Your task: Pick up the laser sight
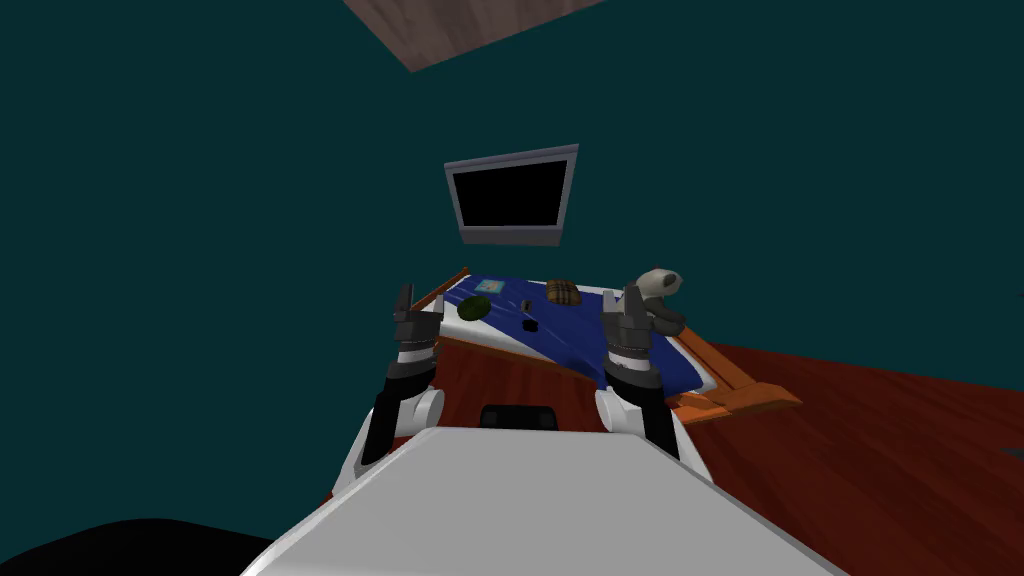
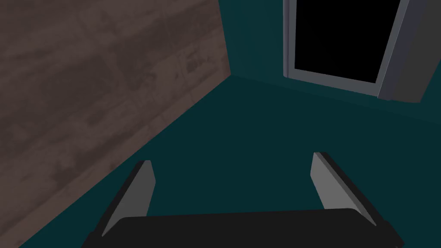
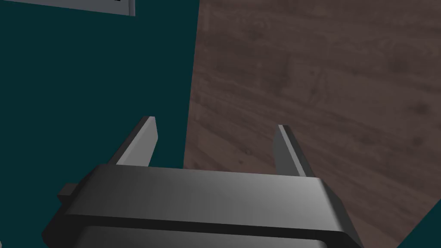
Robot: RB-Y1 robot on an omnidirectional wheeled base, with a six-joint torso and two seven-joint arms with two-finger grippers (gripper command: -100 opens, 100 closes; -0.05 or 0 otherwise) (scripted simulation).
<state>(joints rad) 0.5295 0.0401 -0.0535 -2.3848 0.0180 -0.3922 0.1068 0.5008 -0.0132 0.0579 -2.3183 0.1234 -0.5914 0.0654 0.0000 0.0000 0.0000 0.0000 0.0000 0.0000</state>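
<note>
On the blue cover (image 1: pixel 585 340) of the bed (image 1: pixel 735 385), roughly mid-way across, lies a small black item that I take for the laser sight (image 1: pixel 530 324) (too small to be sure; a second tiny dark item (image 1: pixel 525 304) lies just beyond it).

Progress: grasp not begun. Nothing is held and nothing is touched.
- Left gripper (image 1: pixel 405 298) is raised over the bed's near left corner, fingers spread wide, empty.
- Right gripper (image 1: pixel 630 300) is raised on the right side of the bed, fingers also spread wide, empty.
- Both point upward, away from the cover. The sight lies between them, well apart from either.

Left to do, as I judge it: choose an arm, tip it down toward the cover, bring the spread fingers around the sight, close them, lift.

Surface: the cover looks soft and slightly rumpled, with an orange-brown frame around it. Other things on it:
- a dark green oval object (image 1: pixel 473 309) to the left of the sight
- a light blue square (image 1: pixel 490 287) beyond the oval
- a brown checked object (image 1: pixel 563 292) at the far side
- a grey and white plush toy (image 1: pixel 660 290) at the far right edge

Room: dark teal walls (image 1: pixel 200 250), a grey-framed window (image 1: pixel 512 233) showing a black area on the far wall, and a red-brown wood floor (image 1: pixel 880 440).
</note>
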